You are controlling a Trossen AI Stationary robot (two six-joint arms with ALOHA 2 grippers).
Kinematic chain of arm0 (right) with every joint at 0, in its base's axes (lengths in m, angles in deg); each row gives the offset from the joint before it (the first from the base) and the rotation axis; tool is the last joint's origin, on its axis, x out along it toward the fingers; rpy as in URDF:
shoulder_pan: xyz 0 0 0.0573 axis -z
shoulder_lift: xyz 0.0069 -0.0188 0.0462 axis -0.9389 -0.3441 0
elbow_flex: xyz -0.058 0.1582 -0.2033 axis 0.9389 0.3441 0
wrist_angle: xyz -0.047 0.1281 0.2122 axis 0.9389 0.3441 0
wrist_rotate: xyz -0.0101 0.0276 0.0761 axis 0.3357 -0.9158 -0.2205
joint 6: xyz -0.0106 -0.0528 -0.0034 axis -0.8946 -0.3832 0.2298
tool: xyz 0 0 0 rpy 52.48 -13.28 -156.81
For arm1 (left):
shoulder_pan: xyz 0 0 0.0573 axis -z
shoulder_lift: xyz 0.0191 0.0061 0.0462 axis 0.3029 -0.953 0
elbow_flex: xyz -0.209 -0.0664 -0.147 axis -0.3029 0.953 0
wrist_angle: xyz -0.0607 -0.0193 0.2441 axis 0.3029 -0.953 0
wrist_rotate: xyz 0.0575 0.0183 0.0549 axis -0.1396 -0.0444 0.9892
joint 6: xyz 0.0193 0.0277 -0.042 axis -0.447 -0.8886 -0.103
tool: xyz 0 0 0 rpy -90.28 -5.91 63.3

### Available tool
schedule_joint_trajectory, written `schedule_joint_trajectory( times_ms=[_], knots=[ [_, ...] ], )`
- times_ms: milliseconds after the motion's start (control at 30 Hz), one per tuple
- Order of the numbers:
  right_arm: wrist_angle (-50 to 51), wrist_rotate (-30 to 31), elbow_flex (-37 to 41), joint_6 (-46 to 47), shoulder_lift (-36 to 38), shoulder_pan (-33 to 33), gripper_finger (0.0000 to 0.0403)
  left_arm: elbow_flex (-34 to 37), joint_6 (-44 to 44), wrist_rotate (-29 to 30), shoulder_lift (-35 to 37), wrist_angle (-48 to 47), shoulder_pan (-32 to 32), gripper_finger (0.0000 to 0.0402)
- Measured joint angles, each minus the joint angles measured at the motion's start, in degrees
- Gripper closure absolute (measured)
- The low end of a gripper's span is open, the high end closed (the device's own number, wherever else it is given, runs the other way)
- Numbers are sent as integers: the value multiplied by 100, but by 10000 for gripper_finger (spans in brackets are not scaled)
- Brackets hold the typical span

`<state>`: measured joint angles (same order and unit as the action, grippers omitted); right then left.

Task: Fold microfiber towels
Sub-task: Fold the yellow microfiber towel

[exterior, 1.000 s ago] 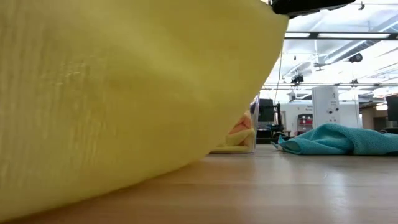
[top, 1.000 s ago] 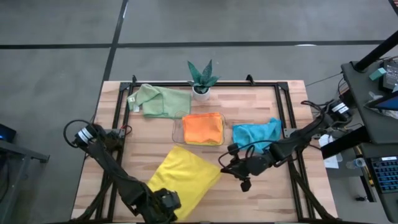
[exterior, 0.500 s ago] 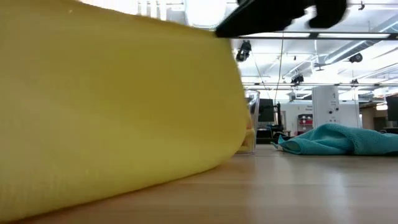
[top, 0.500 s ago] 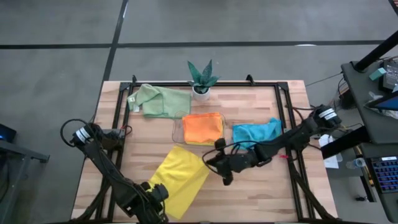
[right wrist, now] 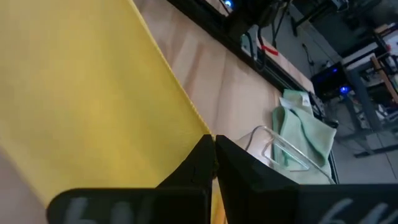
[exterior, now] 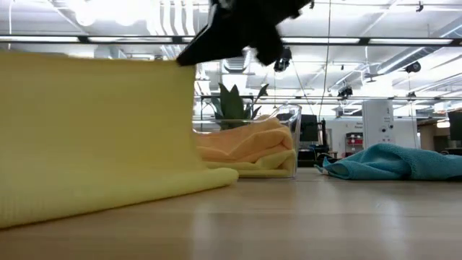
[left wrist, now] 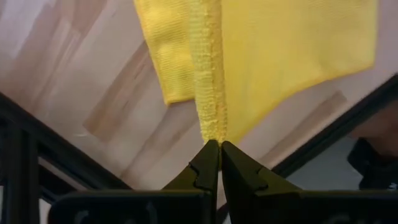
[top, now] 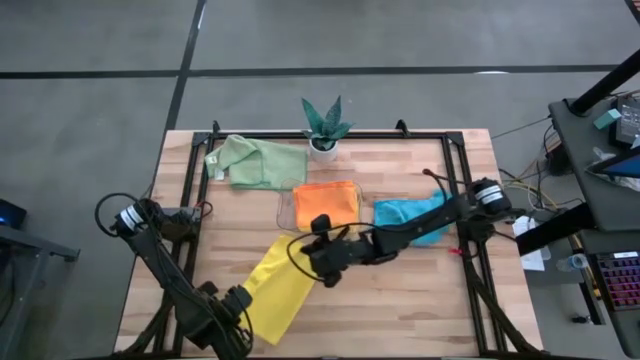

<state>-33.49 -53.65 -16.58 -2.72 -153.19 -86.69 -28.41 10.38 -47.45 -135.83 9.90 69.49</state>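
Slip risk first: both arms pinch only thin edges of the yellow microfiber towel (top: pixel 272 290), so a tug in opposing directions could likely pull a corner free and collapse the fold in hand. Uneven carry would probably leave the halves skewed.

Left gripper (left wrist: pixel 219 147), at the table's near-left edge: fingers fully closed on a bunched hem of the yellow towel.

Right gripper (top: pixel 318 253), mid-table just in front of the clear plastic tray (top: pixel 285 211): fingers pressed together on the towel's far corner, lifted off the wood.

Other towels: pale green towel (top: pixel 256 162) back left, orange towel (top: pixel 327 206) in the tray, teal-blue towel (top: pixel 402 215) right of it.
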Motion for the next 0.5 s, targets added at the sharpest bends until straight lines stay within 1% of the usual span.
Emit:
schedule_joint_trajectory(
  times_ms=[167,500],
  knots=[
    [290,4,-424,-59,-392,185,394,199,2,-2,0,0,0,401],
    [318,-16,-498,-99,-508,317,394,655,13,0,2,-5,-4,401]
  ],
)
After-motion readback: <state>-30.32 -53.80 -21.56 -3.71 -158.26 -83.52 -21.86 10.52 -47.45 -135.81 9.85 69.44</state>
